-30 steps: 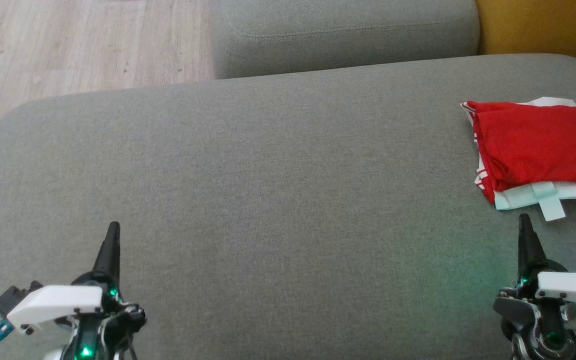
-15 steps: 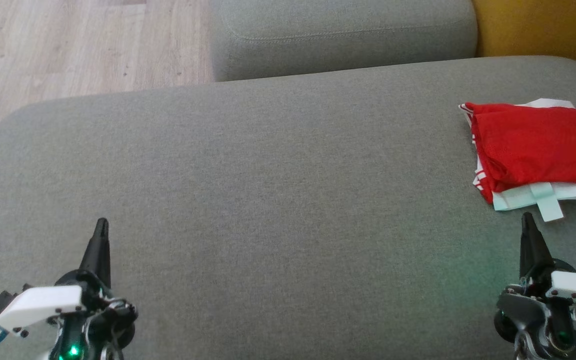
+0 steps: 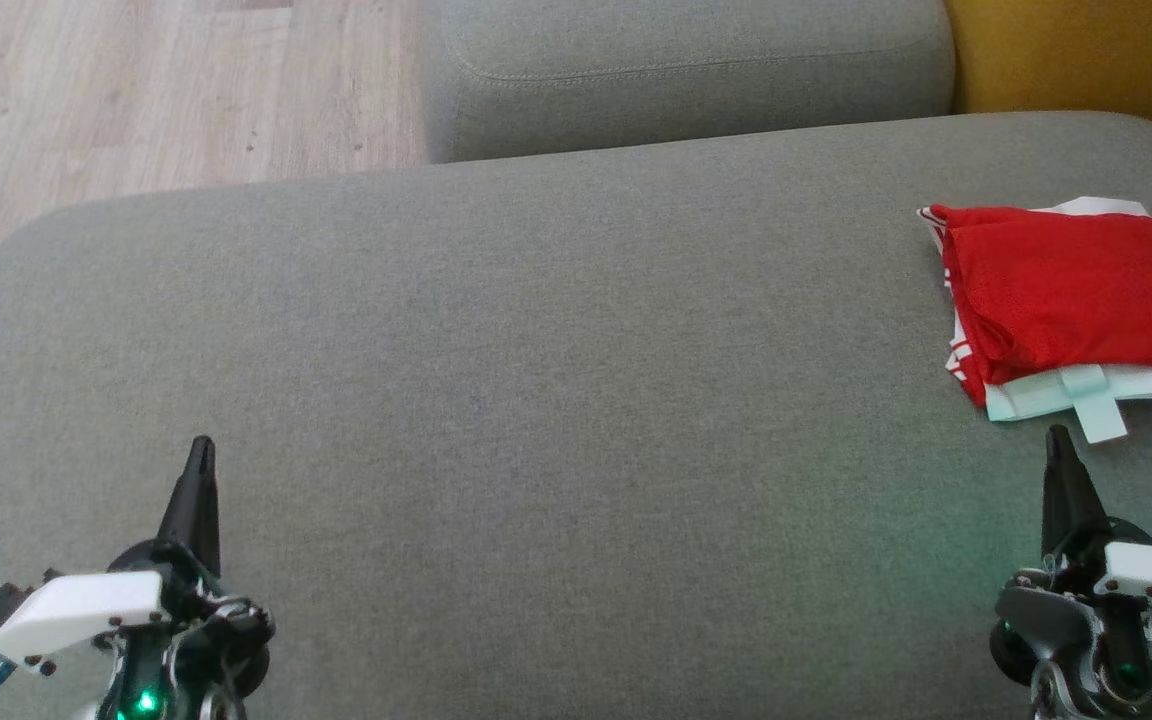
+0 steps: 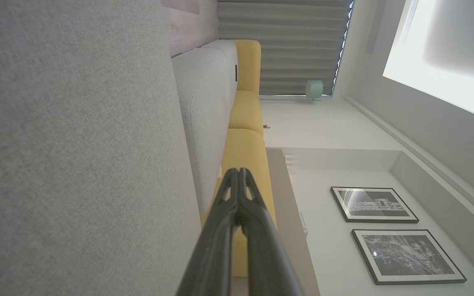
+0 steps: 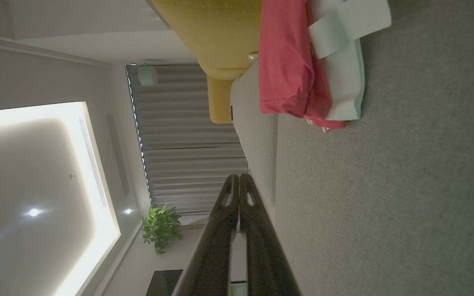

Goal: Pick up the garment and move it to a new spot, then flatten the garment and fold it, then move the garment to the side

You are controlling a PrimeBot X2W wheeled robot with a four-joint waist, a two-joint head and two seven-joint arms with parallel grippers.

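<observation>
**Folded garment at the far right of the seat; both grippers closed and empty**

Head view. The red garment lies folded flat on the large grey seat cushion, at its right side and running off the right edge of the view. Under the garment's near edge a pale mint-and-white layer shows, with a short tab pointing toward the robot; whether this belongs to the same garment or is a separate piece cannot be told. The left gripper hovers over the near left of the cushion, well apart from the garment, its two dark fingers pressed together and holding nothing. The right gripper stands at the near right, tip just short of the mint tab and apparently not touching it, fingers likewise together and empty. Beyond the cushion lie a second grey cushion, a wooden floor at far left and a yellow cushion at far right.

Left wrist view. The fingertips meet; two framed pictures hang on the wall.

Right wrist view. The fingertips meet, with the garment ahead on the cushion and a potted plant in the background.
</observation>
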